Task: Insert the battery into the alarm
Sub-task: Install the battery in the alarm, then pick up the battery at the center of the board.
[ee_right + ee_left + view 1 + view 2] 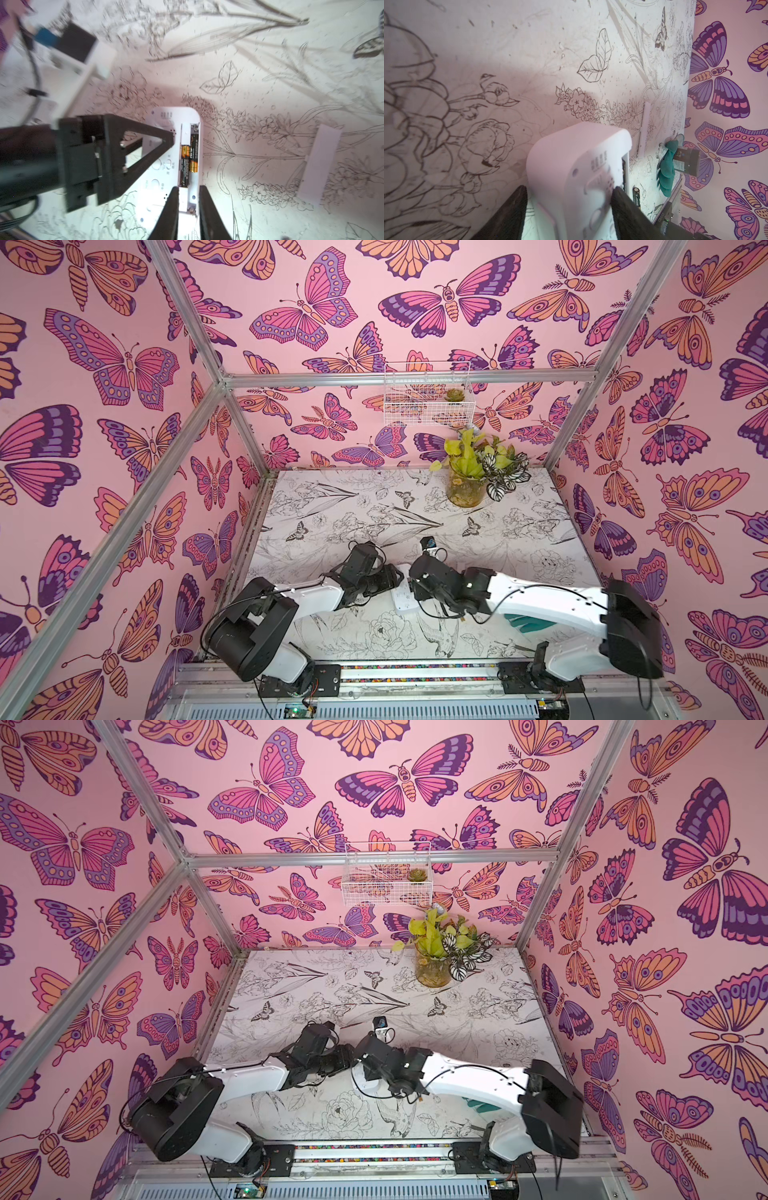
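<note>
Near the worktop (415, 510)'s front edge, mid-width, the alarm (153, 187) sits back up, clamped by the left gripper (569, 188). Two batteries (185, 166) lie side by side in its open bay, but another lies loose on the worktop, so insertion isn't done yet; seating may need checking. The right gripper (189, 188) hovers over the bay's end, jaws slightly apart, empty. The bay cover (320, 162) lies well aside, and a teal glove (525, 624) by the right edge. Farther back the worktop is bare up to the plant jar (465, 489) near the back edge, right of the middle.

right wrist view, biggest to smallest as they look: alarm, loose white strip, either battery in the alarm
1. alarm
2. loose white strip
3. battery; the second battery looks the same size
All lie at about the same distance, so the order seems safe.
</note>
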`<state>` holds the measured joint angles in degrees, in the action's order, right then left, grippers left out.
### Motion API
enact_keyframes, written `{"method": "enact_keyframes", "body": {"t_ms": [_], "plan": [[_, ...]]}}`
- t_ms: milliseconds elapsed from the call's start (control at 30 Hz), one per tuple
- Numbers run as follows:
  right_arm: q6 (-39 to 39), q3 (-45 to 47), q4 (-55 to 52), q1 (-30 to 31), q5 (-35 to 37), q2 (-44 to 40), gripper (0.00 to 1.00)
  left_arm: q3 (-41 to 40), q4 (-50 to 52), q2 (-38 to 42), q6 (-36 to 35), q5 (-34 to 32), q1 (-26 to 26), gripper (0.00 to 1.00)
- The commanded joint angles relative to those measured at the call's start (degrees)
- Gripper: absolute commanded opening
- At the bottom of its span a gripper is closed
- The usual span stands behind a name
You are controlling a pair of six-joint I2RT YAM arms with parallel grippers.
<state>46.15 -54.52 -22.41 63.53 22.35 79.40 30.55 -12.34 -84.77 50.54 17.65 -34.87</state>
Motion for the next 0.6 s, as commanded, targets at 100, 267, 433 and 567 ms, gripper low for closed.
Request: {"method": "enact_keyframes", "body": {"t_ms": [100, 267, 433, 567], "plan": [[3.07, 10.03, -12.38, -0.20, 5.29, -11.40, 0.37, -0.40, 6.69, 0.04, -1.41, -0.07, 0.09, 0.66], [5.75, 17.99, -13.76, -1.22, 3.90, -16.75, 0.47, -0.22, 6.78, 0.30, -1.41, 0.06, 0.01, 0.66], [4.81, 21.36, -9.92, -2.06, -0.41, -14.68, 0.48, -0.22, 6.80, 0.50, -1.34, 0.19, -0.11, 0.67], [4.39, 21.97, -7.01, -2.09, -2.26, -10.67, 0.46, -0.40, 6.89, 0.65, -1.33, 0.28, -0.24, 0.67]]}}
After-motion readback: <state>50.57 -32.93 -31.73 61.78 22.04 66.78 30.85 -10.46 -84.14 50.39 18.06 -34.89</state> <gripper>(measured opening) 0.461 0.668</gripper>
